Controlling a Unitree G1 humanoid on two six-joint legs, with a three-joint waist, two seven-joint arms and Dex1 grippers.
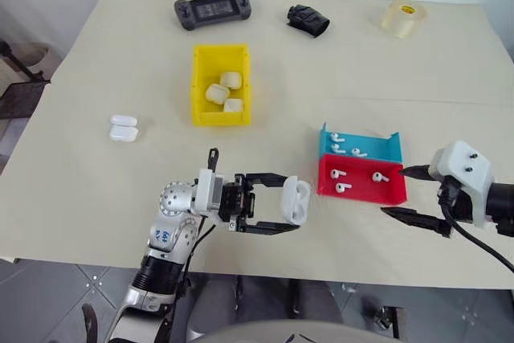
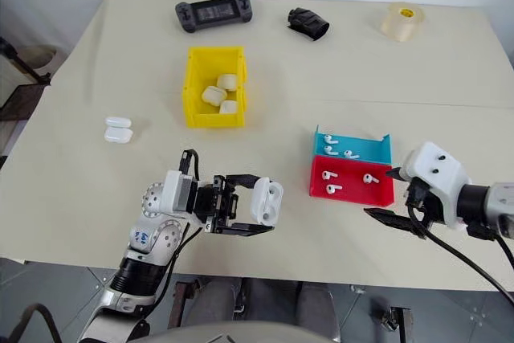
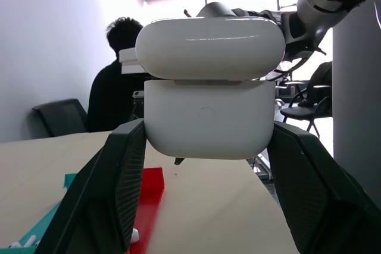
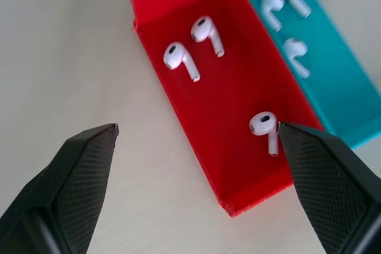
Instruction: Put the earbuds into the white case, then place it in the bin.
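Observation:
My left gripper (image 1: 287, 203) is shut on the white case (image 1: 297, 198) and holds it above the table's near edge, pointing right. In the left wrist view the case (image 3: 208, 111) sits between the fingers with its lid open. Three earbuds (image 4: 178, 59) lie in the red tray (image 1: 385, 192), and three more (image 1: 338, 149) lie in the blue tray (image 1: 385, 150) behind it. My right gripper (image 1: 393, 192) hangs open just right of the red tray's near end, with nothing between its fingers. The yellow bin (image 1: 197, 78) stands further back and left, holding three cream cases.
A second white case (image 1: 124, 128) lies on the table at the left. Along the far edge are a black game controller (image 1: 213, 12), a black object (image 1: 308, 20) and a tape roll (image 1: 403, 18). A seated person (image 3: 116, 87) shows beyond the table.

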